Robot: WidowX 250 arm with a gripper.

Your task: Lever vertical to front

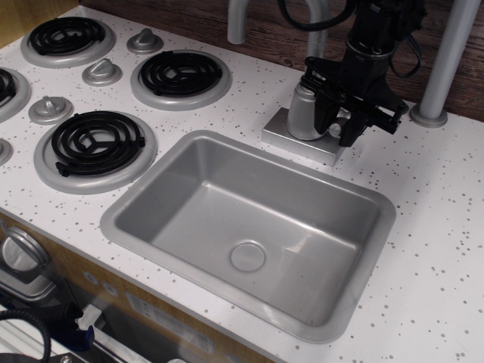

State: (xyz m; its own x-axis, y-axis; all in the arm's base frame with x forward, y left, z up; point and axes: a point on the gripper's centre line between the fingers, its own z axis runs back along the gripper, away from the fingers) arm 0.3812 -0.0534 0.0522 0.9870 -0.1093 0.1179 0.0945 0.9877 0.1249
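Gripper (338,125) hangs at the faucet base (301,113), black fingers (321,113) spread either side of the lever (337,127), which juts from the base's right side; sink (151,185) in front of the faucet holds only its drain (248,255)

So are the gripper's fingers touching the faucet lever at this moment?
Cannot tell. In the only view, the gripper straddles the lever's spot at the side of the faucet base, and its black fingers hide most of the lever; no contact or gap shows plainly.
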